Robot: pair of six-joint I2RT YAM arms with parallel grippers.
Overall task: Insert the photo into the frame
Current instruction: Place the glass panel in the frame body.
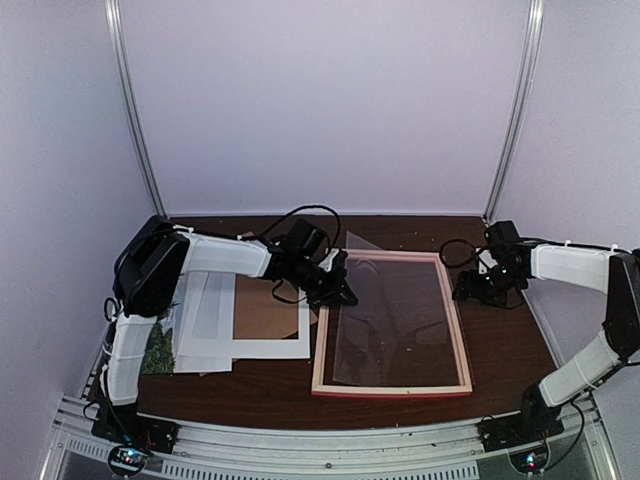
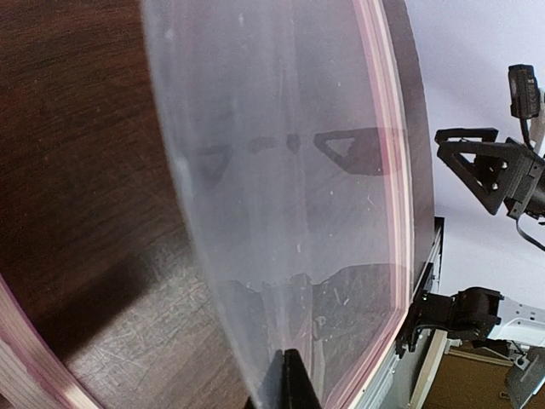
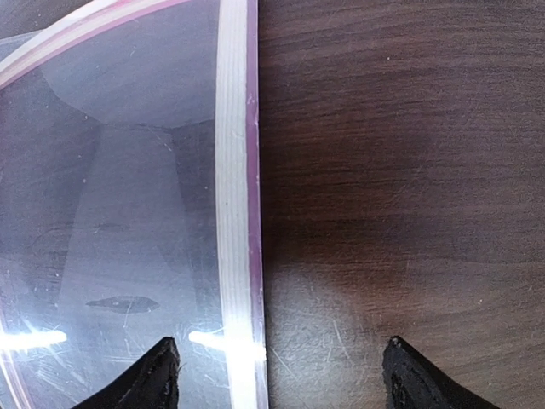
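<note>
The frame (image 1: 392, 391) lies flat on the table with its pale wood side up. A clear sheet (image 1: 385, 320) rests tilted in it, its far left corner raised. My left gripper (image 1: 335, 290) is shut on that sheet's left edge; in the left wrist view the closed fingertips (image 2: 289, 379) pinch the clear sheet (image 2: 281, 170). My right gripper (image 1: 475, 287) stands open beside the frame's right rail. In the right wrist view the right gripper (image 3: 281, 371) straddles the rail (image 3: 237, 213). Only a green strip of the photo (image 1: 157, 350) shows, under white sheets at the far left.
A white mat (image 1: 270, 346) lies left of the frame, with a brown backing board (image 1: 262, 310) showing through its window. Another white sheet (image 1: 205, 320) overlaps it. The table's metal front edge (image 1: 330, 440) runs close below the frame.
</note>
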